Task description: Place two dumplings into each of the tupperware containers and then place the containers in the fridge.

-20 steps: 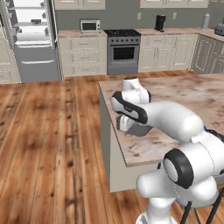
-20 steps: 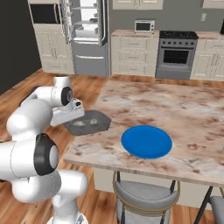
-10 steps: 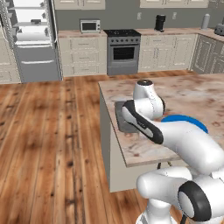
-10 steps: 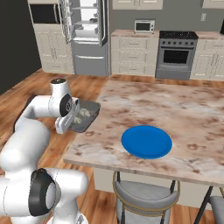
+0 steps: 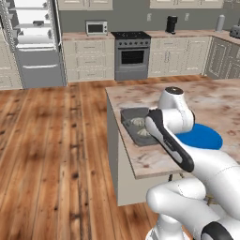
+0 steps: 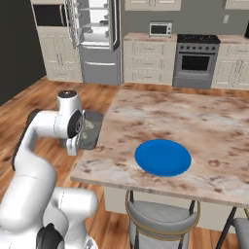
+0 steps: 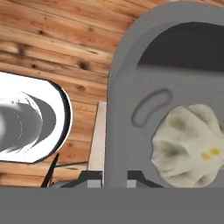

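Island counter (image 6: 194, 121), tupperware container (image 5: 133, 123), dumplings (image 5: 138, 123) inside

Left and right base views: behind the arm, looking forward and down; both share the tabletop (image 5: 154, 159) corner, tub (image 6: 90, 129), fridge (image 6: 97, 39). Hand view: close above the tub's rim.

A tub (image 5: 133, 123) is held by its rim in the gripper, above the table's left edge, with dumplings (image 5: 139, 123) inside (one (image 7: 188, 144) lies close before the hand). A plate (image 5: 200, 136) lies to its right. The fridge (image 5: 31, 42) stands far behind, across the floor (image 5: 51, 154).
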